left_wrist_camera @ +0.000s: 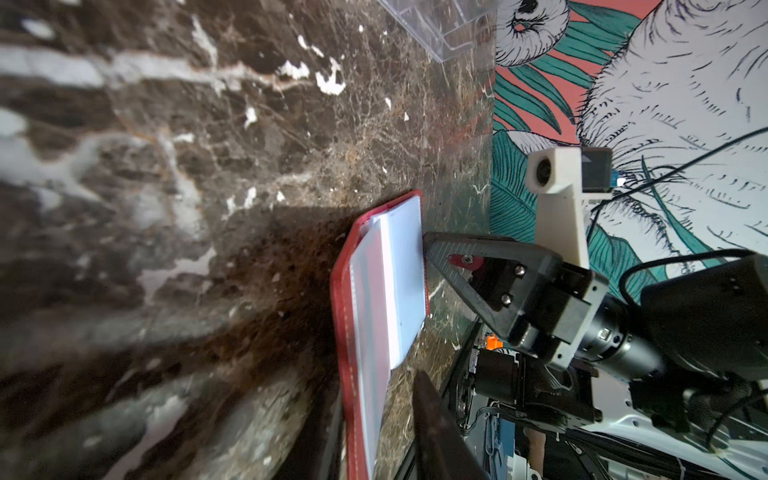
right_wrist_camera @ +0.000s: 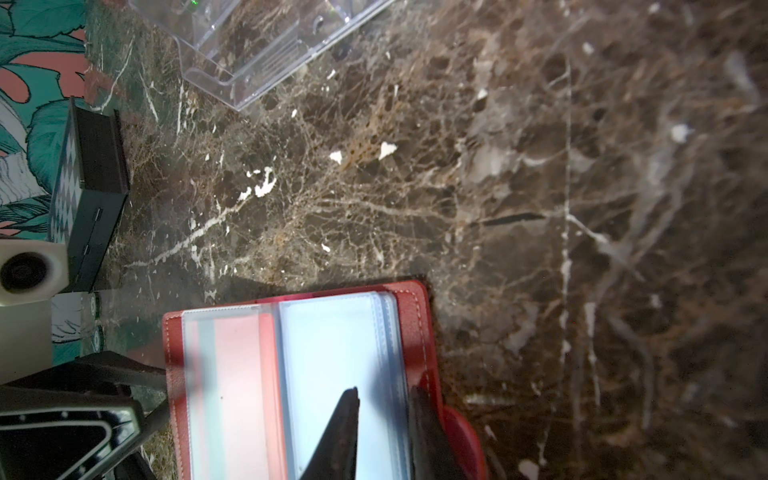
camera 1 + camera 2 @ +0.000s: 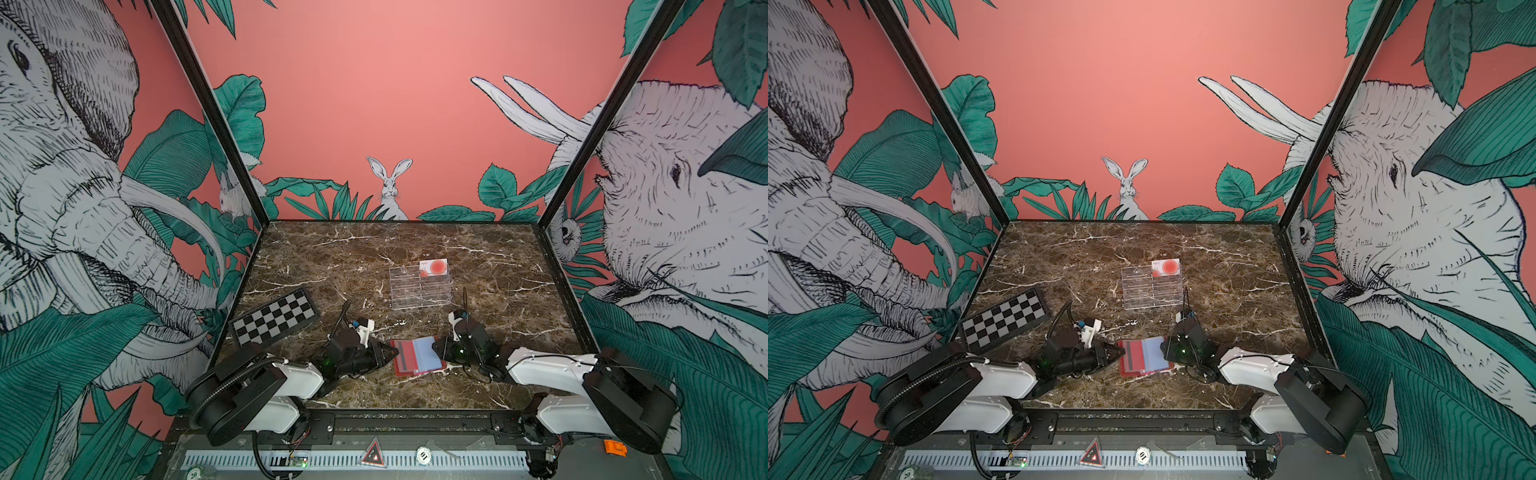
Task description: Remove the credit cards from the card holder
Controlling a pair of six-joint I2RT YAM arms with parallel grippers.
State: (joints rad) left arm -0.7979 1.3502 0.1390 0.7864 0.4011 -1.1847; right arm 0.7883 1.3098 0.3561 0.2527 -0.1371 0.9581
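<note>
The red card holder (image 3: 400, 369) (image 2: 415, 309) lies open and flat near the table's front middle. Its clear sleeves hold a red card with a grey stripe (image 3: 407, 353) (image 2: 237, 374) and a pale blue card (image 3: 424, 353) (image 2: 328, 345). My left gripper (image 3: 394, 352), rolled on its side, has the holder's left edge between its jaws. Both fingers show, one on each side of the edge. My right gripper (image 2: 384, 392) (image 3: 436, 347) points down at the holder's right edge. Its tips stand a narrow gap apart, one over the blue sleeve, one on the cover. A white card with a red circle (image 3: 434, 267) stands at the back.
The clear acrylic tiered stand (image 3: 419, 286) holds the white card at the middle back. A black-and-white chequered board (image 3: 274, 318) lies at the left, just behind my left arm. Patterned walls close in the table on three sides.
</note>
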